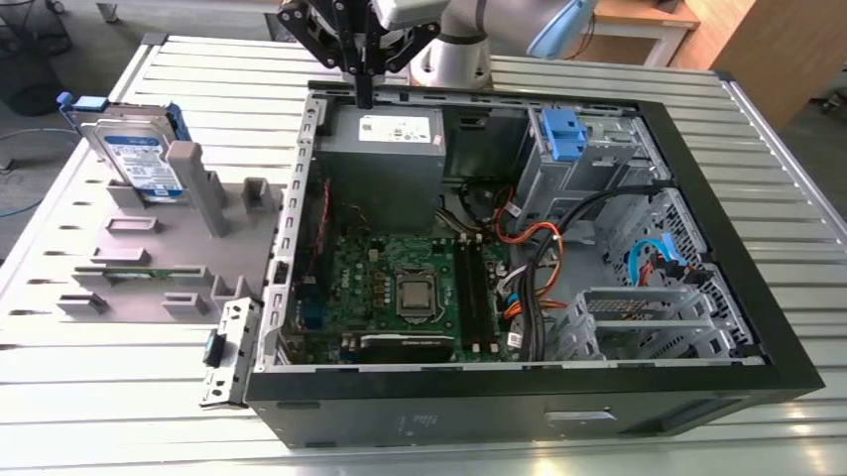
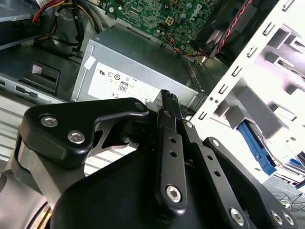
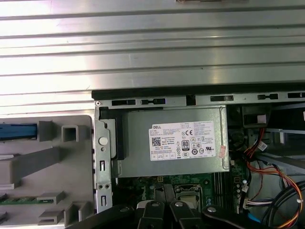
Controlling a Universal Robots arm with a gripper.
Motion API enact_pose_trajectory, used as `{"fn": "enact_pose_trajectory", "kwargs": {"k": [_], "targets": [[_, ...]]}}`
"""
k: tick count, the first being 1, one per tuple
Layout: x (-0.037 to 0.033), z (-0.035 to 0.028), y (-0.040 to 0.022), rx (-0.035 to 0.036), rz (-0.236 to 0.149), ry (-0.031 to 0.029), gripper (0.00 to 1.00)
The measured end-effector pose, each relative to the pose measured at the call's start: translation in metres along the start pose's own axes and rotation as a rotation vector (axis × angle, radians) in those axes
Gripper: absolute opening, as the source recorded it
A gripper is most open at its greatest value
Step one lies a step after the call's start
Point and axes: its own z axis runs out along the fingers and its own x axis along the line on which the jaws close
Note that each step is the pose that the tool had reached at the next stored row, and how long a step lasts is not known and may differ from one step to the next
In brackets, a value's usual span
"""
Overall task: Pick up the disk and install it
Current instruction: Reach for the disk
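Observation:
The disk (image 1: 139, 159) stands upright in a slot of the grey fixture (image 1: 173, 253), on the exterior view's left; it is a silver drive with a white-and-blue label in a blue carrier. Its blue carrier edge also shows in the first wrist view (image 3: 18, 131) and the second wrist view (image 2: 255, 143). My gripper (image 1: 363, 96) hangs over the rear edge of the open computer case, well to the right of the disk in the exterior view. Its black fingers (image 2: 167, 98) are shut together with nothing between them.
The open computer case (image 1: 741, 248) lies on a slatted metal table (image 1: 133, 416). Inside are a grey power supply box with a white sticker (image 1: 384, 149), a green motherboard (image 1: 397, 278), loose cables (image 1: 530, 238) and a blue latch at the drive bay (image 1: 562, 134).

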Motion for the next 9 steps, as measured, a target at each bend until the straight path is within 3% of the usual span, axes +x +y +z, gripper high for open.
{"fn": "enact_pose_trajectory", "kwargs": {"k": [9], "targets": [[0.01,0.0005,-0.0007,0.0001,0.0,0.0001,0.11]]}}
